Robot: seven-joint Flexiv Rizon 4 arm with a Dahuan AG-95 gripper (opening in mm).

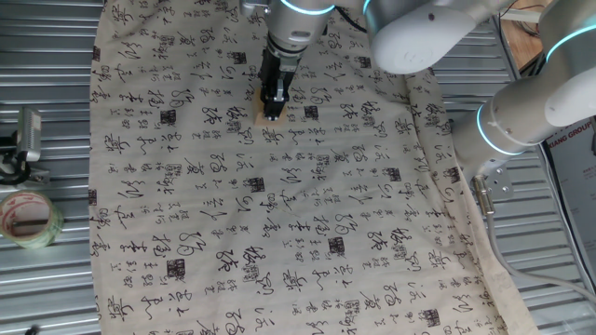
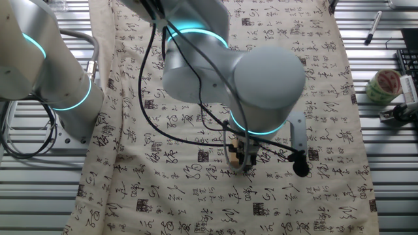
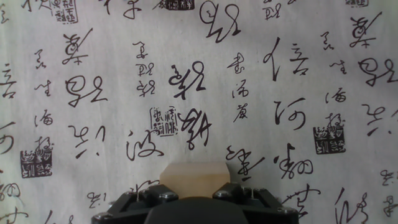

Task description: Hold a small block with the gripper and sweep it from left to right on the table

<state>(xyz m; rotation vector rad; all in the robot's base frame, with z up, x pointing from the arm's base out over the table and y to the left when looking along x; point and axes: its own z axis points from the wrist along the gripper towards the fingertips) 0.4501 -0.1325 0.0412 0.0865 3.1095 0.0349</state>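
the pincer [image 1: 273, 113] is clamped on the small block [image 1: 264, 110], which sits between its fingertips and rests on the calligraphy cloth [image 1: 298, 214] covering the tabletop [image 1: 47, 279]; a tape roll [image 1: 28, 219] lies well apart

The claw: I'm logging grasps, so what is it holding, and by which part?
The claw grips the small block by its opposite sides, low against the cloth.

Thick silver-grey arm [image 2: 261, 78] with glowing cyan rings, black cables, and narrow black gripper [image 1: 273, 115].
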